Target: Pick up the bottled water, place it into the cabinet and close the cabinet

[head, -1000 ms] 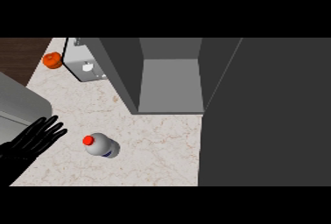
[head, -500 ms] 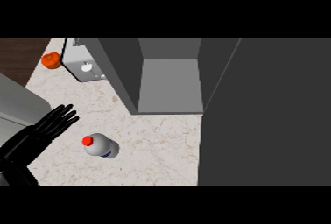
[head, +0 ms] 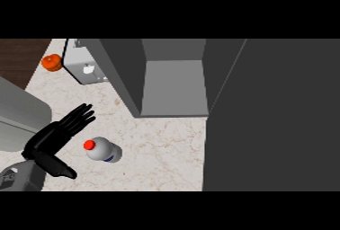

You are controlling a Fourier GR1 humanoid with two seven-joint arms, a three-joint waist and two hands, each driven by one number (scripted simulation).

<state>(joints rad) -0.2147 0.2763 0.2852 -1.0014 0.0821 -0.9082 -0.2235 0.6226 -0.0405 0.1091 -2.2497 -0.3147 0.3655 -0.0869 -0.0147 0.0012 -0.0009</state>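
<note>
Open left hand beside bottled water, cabinet open.

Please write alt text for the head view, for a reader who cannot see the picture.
The robot's left hand, fingers straight and open, is beside a water bottle with a red cap standing on a marble counter. Behind the bottle an open grey cabinet shows a bare shelf, its dark door swung out at the right.

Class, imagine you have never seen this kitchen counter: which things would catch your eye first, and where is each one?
The left hand, black with straight fingers, stands at the view's left, just left of the bottled water with its red cap, which sits on the pale marble counter. Above them the grey cabinet stands open, its big dark door filling the right side. A small orange object sits at the far upper left.
</note>
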